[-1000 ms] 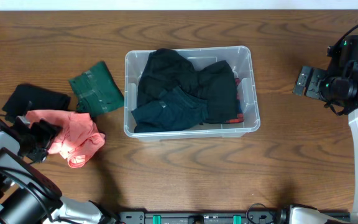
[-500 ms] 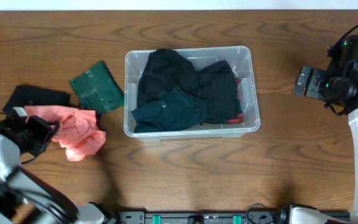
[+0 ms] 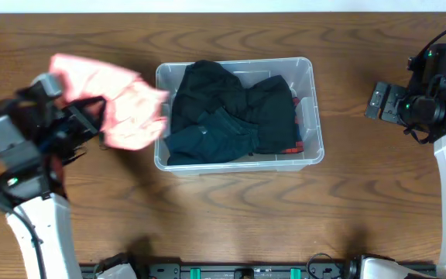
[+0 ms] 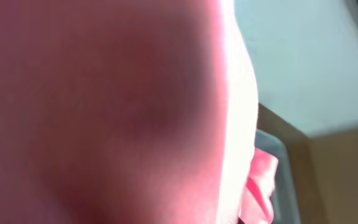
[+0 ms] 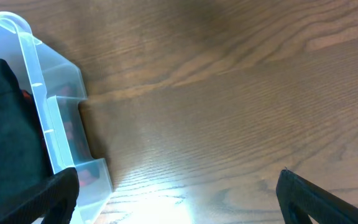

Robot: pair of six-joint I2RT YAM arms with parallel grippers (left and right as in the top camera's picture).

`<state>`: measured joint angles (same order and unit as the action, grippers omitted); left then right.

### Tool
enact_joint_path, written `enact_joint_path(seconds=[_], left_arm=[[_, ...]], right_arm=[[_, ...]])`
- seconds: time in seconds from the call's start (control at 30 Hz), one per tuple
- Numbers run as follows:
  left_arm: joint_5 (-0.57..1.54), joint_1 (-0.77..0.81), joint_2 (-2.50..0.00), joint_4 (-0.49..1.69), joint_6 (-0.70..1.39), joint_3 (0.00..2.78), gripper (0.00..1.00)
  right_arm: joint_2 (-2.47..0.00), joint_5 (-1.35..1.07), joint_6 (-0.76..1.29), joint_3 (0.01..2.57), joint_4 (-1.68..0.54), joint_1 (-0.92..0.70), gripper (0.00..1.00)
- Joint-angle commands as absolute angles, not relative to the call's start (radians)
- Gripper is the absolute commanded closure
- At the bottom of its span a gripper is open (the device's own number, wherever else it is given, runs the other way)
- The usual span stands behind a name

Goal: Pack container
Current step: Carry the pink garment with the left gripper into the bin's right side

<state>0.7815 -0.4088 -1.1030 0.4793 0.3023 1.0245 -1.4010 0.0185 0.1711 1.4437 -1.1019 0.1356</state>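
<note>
The container (image 3: 238, 169) is a clear plastic bin with 4 rounded corners and a rim. It stands upright and open near the middle of the table (image 3: 231, 221), its 2 long sides parallel to the far edge. Black garments (image 3: 207, 89) and a dark teal garment (image 3: 207, 143) fill most of it. A red scrap (image 3: 296, 147), possibly fabric, shows at its right end.

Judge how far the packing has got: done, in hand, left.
Done: dark clothes lie in the container. In hand: the left gripper holds a pink cloth up at its left rim. Left: dropping it in; the arm hides any others.
</note>
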Motion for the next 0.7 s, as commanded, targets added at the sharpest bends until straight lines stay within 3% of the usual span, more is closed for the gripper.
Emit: enact_joint_path(seconds=[0.0, 0.2, 0.37, 0.67], left_arm=[[0.79, -0.187, -1.129, 0.397, 0.381, 1.081, 0.94], [0.693, 0.152, -1.268, 0.207, 0.414, 1.123, 0.94], [0.688, 0.347, -1.436, 0.055, 0.413, 1.148, 0.94], [0.711, 0.487, -1.682, 0.06, 0.365, 1.266, 0.94]], right_arm=[[-1.405, 0.019, 0.171, 1.45, -1.1, 0.14, 0.01], [-1.405, 0.019, 0.171, 1.45, -1.1, 0.14, 0.01], [-1.405, 0.019, 0.171, 1.45, -1.103, 0.14, 0.01], [-1.405, 0.019, 0.171, 1.449, -1.104, 0.14, 0.01]])
